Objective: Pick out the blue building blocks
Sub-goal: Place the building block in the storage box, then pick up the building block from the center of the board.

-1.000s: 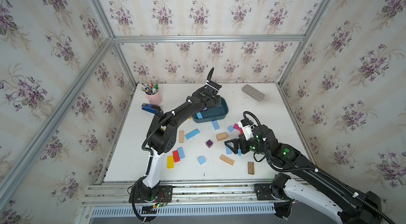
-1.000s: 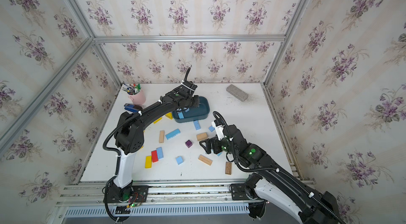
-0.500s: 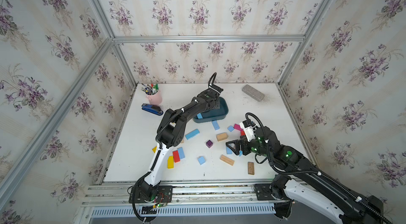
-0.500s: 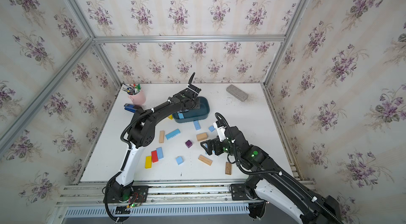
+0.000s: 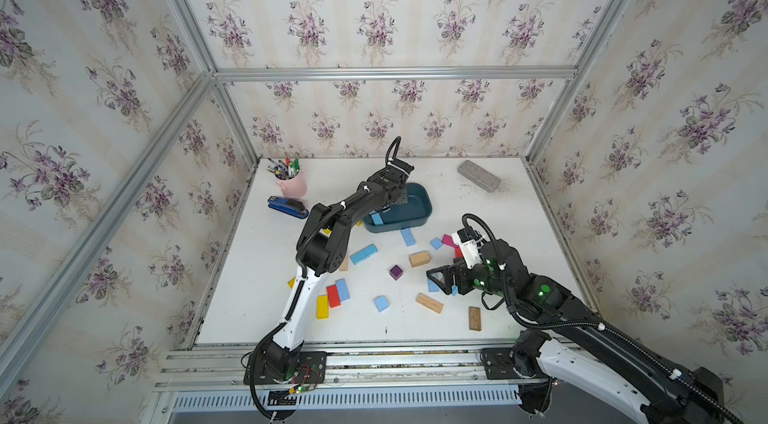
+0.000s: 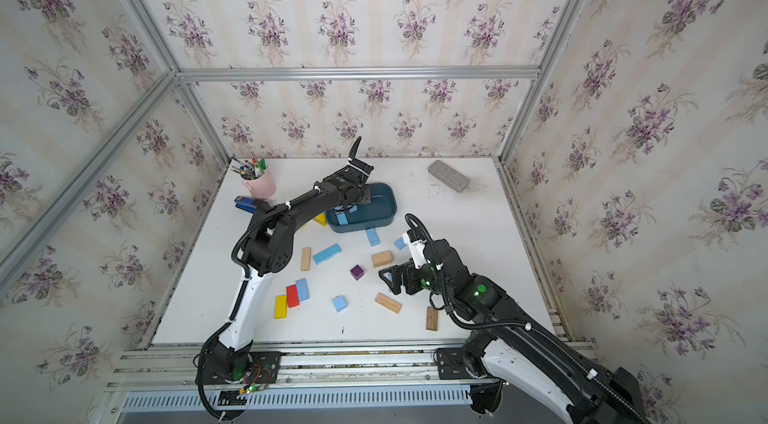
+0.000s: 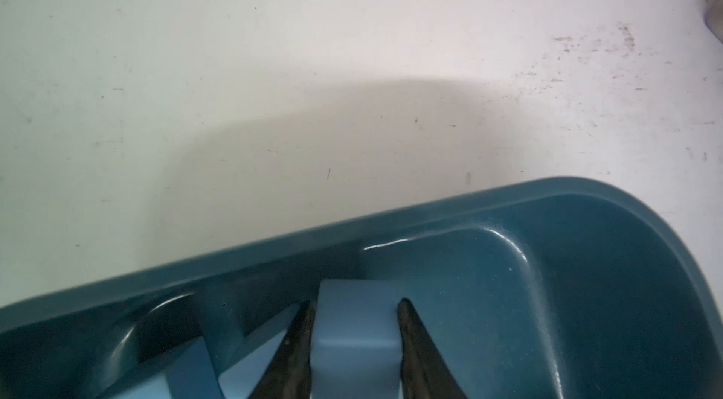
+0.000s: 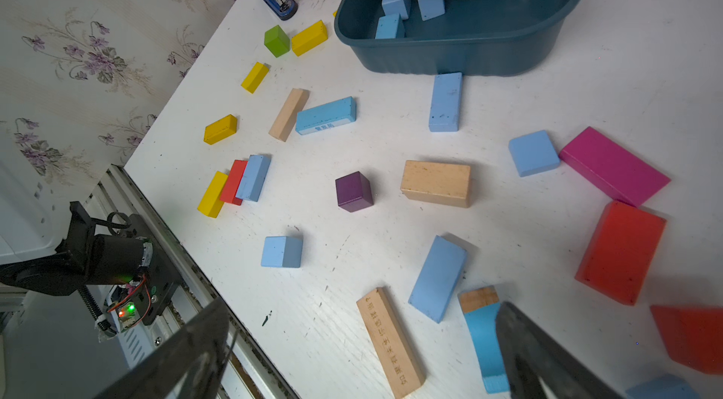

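While in left pincer [image 7: 356,302], block [image 7: 354,342] lengthwise

Crowded middle, bare back and right side

The tabletop [image 5: 532,210] is bare behind the bin [image 5: 409,224] and to its right, up to the grey brick [image 5: 478,181]. Loose blocks [image 8: 435,184] crowd the middle, with small gaps between them. The left arm [image 5: 353,206] hangs over the left part. The pink cup [image 5: 294,187] and stapler [image 5: 286,207] fill the back left corner. Blue blocks [image 8: 395,0] fill one end of the bin.
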Motion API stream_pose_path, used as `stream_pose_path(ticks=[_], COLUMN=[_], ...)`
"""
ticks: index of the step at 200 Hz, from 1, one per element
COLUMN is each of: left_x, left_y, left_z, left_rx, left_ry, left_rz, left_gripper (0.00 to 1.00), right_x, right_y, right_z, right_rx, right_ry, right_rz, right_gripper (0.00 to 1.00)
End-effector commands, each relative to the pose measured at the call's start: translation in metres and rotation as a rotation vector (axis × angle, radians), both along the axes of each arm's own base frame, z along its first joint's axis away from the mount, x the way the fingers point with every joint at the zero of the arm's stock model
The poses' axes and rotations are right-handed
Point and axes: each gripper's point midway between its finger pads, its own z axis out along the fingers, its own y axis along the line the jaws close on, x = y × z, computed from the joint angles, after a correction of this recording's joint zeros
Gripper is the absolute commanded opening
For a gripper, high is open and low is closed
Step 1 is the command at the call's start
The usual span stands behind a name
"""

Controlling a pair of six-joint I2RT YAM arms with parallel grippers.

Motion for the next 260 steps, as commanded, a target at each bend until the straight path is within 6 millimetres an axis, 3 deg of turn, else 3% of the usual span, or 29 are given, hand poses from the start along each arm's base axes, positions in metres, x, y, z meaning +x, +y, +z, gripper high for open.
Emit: stream_pose_path(ticks=[1,23,45,65,92,114,137,177,206,229,238,260], left_x=[0.001,0.001,0.0,0.0,0.0,-0.004,-0.016,-0.069,-0.119,-0.158,-0.174,-0.207], left_y=[0.007,0.011,0.014,0.014,0.01,0.005,0.003,0.022,0.047,0.072,0.082,0.101], left_z=[0.005,0.005,0.005,0.013,0.025,0.049,0.092,0.163,0.186,0.187,0.197,0.189], left_rx=[0.015,0.022,0.017,0.006,-0.023,-0.068,-0.125,-0.165,-0.192,-0.186,-0.197,-0.192], left_ry=[-0.011,-0.008,-0.002,-0.009,-0.019,-0.037,-0.077,-0.16,-0.209,-0.224,-0.255,-0.266], left_rz=[0.019,0.02,0.021,0.016,-0.001,-0.023,-0.062,-0.123,-0.142,-0.146,-0.152,-0.168], left_gripper=[0.2,0.32,0.37,0.46,0.51,0.54,0.59,0.64,0.69,0.78,0.82,0.95], right_x=[0.001,0.0,0.0,0.0,0.0,-0.001,-0.002,-0.001,0.001,0.005,0.007,0.012], right_y=[0.002,0.002,0.001,0.0,0.0,-0.001,-0.002,-0.004,-0.006,-0.008,-0.008,-0.01], right_z=[0.003,0.003,0.004,0.004,0.004,0.005,0.007,0.01,0.005,-0.004,-0.007,-0.016], right_rx=[0.013,0.013,0.014,0.014,0.014,0.018,0.023,0.028,0.005,-0.032,-0.046,-0.08], right_ry=[-0.009,-0.006,-0.009,-0.007,-0.003,0.001,0.001,-0.002,0.008,0.029,0.036,0.053], right_rz=[0.005,0.004,0.0,-0.004,-0.005,-0.011,-0.015,-0.033,-0.047,-0.066,-0.073,-0.099], right_gripper=[1.0,1.0,1.0,1.0,1.0,1.0,1.0,1.0,1.0,1.0,1.0,1.0])
